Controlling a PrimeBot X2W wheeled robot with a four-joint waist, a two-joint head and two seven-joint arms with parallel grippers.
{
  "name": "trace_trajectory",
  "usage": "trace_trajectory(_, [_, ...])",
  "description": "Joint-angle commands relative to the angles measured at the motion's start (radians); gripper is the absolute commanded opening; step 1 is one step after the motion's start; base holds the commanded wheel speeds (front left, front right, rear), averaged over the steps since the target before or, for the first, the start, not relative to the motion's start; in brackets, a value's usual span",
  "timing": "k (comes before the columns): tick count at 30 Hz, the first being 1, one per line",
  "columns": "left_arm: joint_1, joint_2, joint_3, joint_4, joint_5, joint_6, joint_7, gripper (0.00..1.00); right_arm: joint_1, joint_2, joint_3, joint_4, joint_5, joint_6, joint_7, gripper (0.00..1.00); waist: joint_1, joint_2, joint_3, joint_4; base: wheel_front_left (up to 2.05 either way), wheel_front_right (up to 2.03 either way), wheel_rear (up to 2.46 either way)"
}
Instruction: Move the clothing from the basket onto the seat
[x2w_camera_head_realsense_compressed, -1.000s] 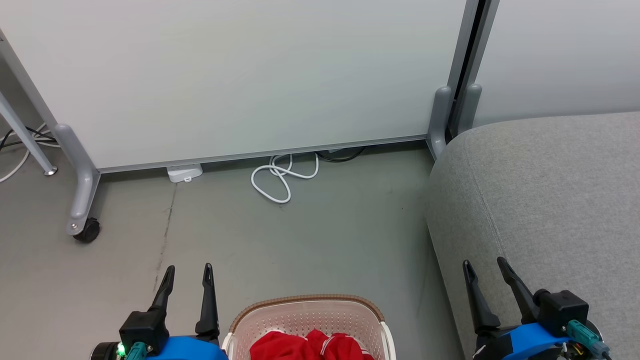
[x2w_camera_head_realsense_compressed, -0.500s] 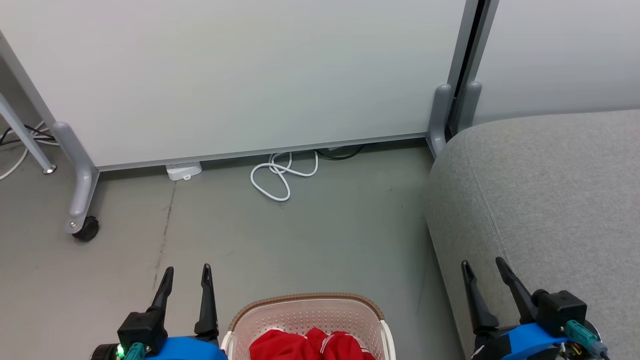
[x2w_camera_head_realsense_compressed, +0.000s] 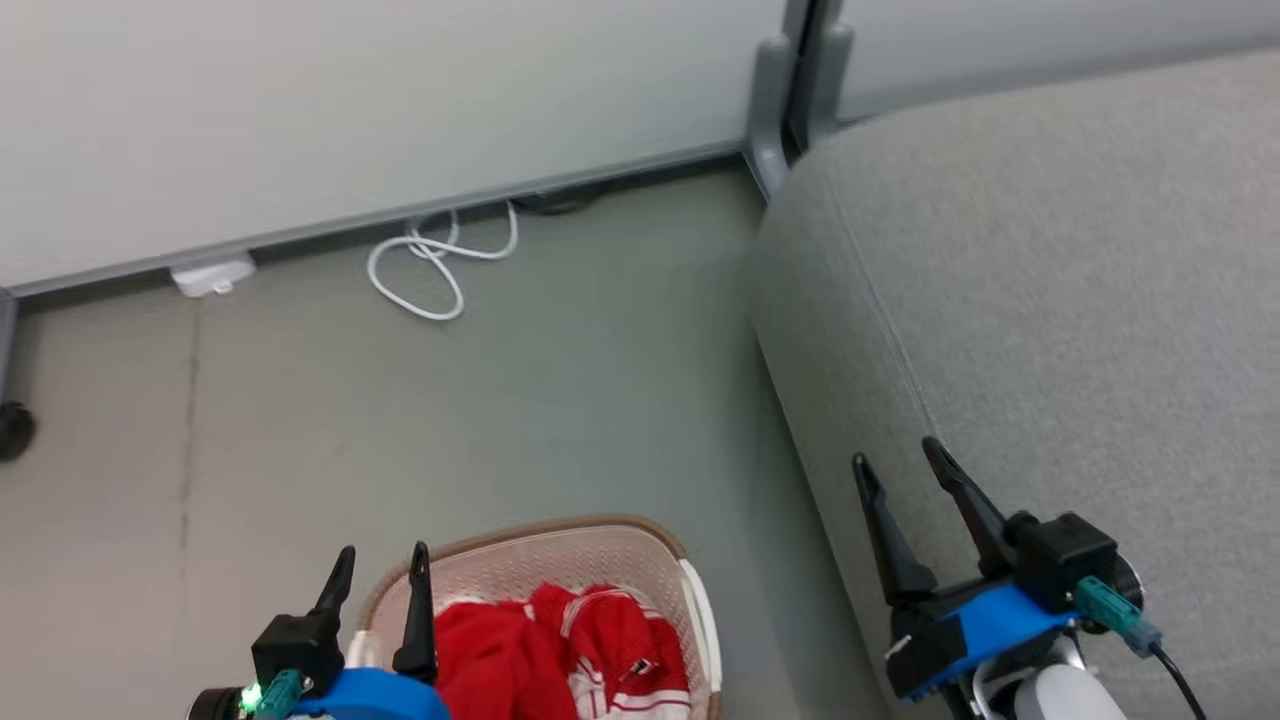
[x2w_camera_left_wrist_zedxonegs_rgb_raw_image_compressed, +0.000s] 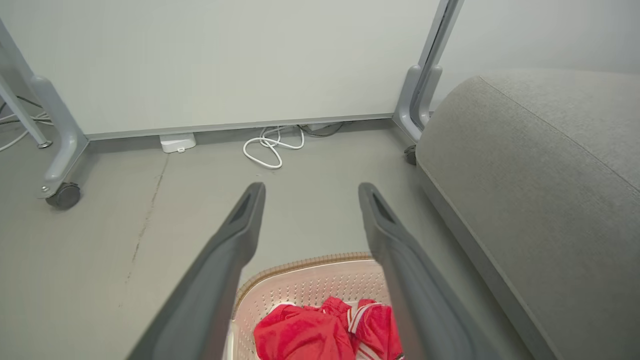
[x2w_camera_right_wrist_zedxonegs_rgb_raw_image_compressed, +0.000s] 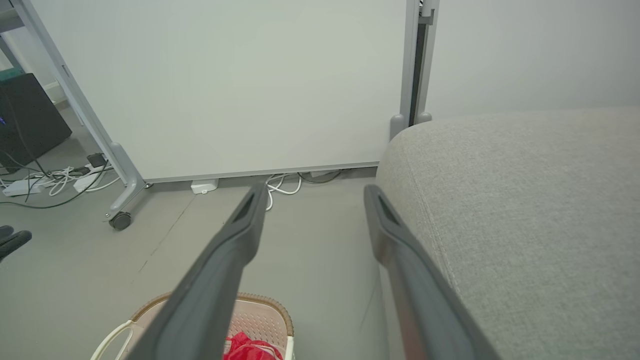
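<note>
Red clothing (x2w_camera_head_realsense_compressed: 560, 650) with white stripes lies bunched in the cream basket (x2w_camera_head_realsense_compressed: 600, 545) on the floor at the bottom of the head view; the left wrist view looks down on the clothing (x2w_camera_left_wrist_zedxonegs_rgb_raw_image_compressed: 320, 335) in the basket (x2w_camera_left_wrist_zedxonegs_rgb_raw_image_compressed: 300, 282). The grey seat (x2w_camera_head_realsense_compressed: 1050, 300) rises to the basket's right. My left gripper (x2w_camera_head_realsense_compressed: 382, 556) is open and empty, just left of the basket's rim. My right gripper (x2w_camera_head_realsense_compressed: 900, 452) is open and empty over the seat's left edge. The right wrist view has the basket (x2w_camera_right_wrist_zedxonegs_rgb_raw_image_compressed: 260, 312), a bit of clothing (x2w_camera_right_wrist_zedxonegs_rgb_raw_image_compressed: 247, 349) and the seat (x2w_camera_right_wrist_zedxonegs_rgb_raw_image_compressed: 525, 200).
A white partition on grey wheeled legs (x2w_camera_left_wrist_zedxonegs_rgb_raw_image_compressed: 60, 145) stands behind the bare floor. A coiled white cable (x2w_camera_head_realsense_compressed: 430, 270) and a small white box (x2w_camera_head_realsense_compressed: 212, 274) lie at its foot. More cables and a dark box (x2w_camera_right_wrist_zedxonegs_rgb_raw_image_compressed: 30, 120) are at the far left of the right wrist view.
The head camera has turned and tipped down, so the whole picture has shifted up and to the left and more of the basket shows. Both grippers stay open.
</note>
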Motion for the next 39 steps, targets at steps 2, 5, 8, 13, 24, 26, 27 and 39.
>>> trace_trajectory(2, [-0.042,0.014,-0.006,0.059,0.004,-0.006,0.012,1.0,-0.042,-0.004,0.035,-0.015,0.006,0.0,-0.008,1.0,-0.0002,0.0,0.056,-0.036,0.0,0.0,0.0])
trace_trajectory(5, [-0.085,0.024,-0.03,0.14,0.009,-0.03,0.055,1.0,-0.071,-0.004,0.068,-0.02,0.015,0.0,-0.015,1.0,-0.0002,0.0,0.108,-0.067,0.0,0.0,0.0])
trace_trajectory(8, [-0.136,0.042,-0.051,0.224,0.012,-0.054,0.101,1.0,-0.097,-0.004,0.103,-0.015,0.029,0.0,-0.024,1.0,-0.0002,0.0,0.157,-0.097,0.0,0.0,0.0])
trace_trajectory(13, [-0.231,0.073,-0.087,0.353,0.018,-0.08,0.147,1.0,-0.144,-0.004,0.152,-0.016,0.047,0.0,-0.038,1.0,-0.0002,0.0,0.252,-0.147,0.0,0.0,0.0])
trace_trajectory(24, [-0.403,0.148,-0.138,0.543,0.024,-0.098,0.227,1.0,-0.234,-0.004,0.212,-0.044,0.098,0.0,-0.058,1.0,-0.0002,0.0,0.431,-0.22,0.0,0.0,0.0])
trace_trajectory(26, [-0.427,0.154,-0.139,0.572,0.015,-0.1,0.24,1.0,-0.247,-0.004,0.218,-0.047,0.108,0.0,-0.058,1.0,-0.0002,0.0,0.456,-0.228,0.0,0.0,0.0])
trace_trajectory(27, [-0.44,0.158,-0.137,0.584,0.011,-0.1,0.246,1.0,-0.254,-0.004,0.22,-0.052,0.116,0.0,-0.058,1.0,-0.0002,0.0,0.468,-0.232,0.0,0.0,0.0])
trace_trajectory(39, [-0.551,0.204,-0.11,0.701,-0.027,-0.079,0.296,1.0,-0.287,-0.004,0.216,-0.126,0.159,0.0,-0.059,1.0,-0.0002,0.0,0.596,-0.282,0.0,0.0,0.0])
